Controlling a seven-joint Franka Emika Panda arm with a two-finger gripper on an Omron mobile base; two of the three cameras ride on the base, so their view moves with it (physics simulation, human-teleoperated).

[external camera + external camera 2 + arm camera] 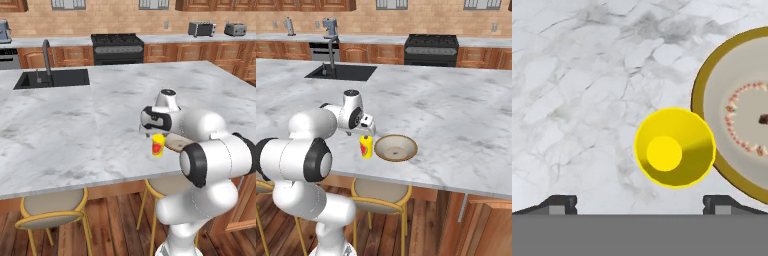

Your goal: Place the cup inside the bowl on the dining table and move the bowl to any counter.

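Note:
The small yellow cup (158,145) (366,146) with a red mark stands upright near the front edge of the marble dining table (75,130) (456,115). Just right of it, close beside it, sits the wide shallow bowl (396,148) (737,115), tan inside and empty. In the left base view, the bowl (173,144) is mostly hidden behind my arm. My gripper (151,134) (367,132) (640,205) hangs open just above the cup (674,147), pointing down. From the hand, the cup's open mouth lies between the two fingertips (559,204) but ahead of them. Nothing is held.
A black sink (52,79) (341,72) with a tall faucet is set in the table's far left. Yellow-framed stools (50,207) (381,192) stand under the front edge. A stove (117,47) (431,47) and wall counter (200,39) with toasters (201,29) line the brick wall.

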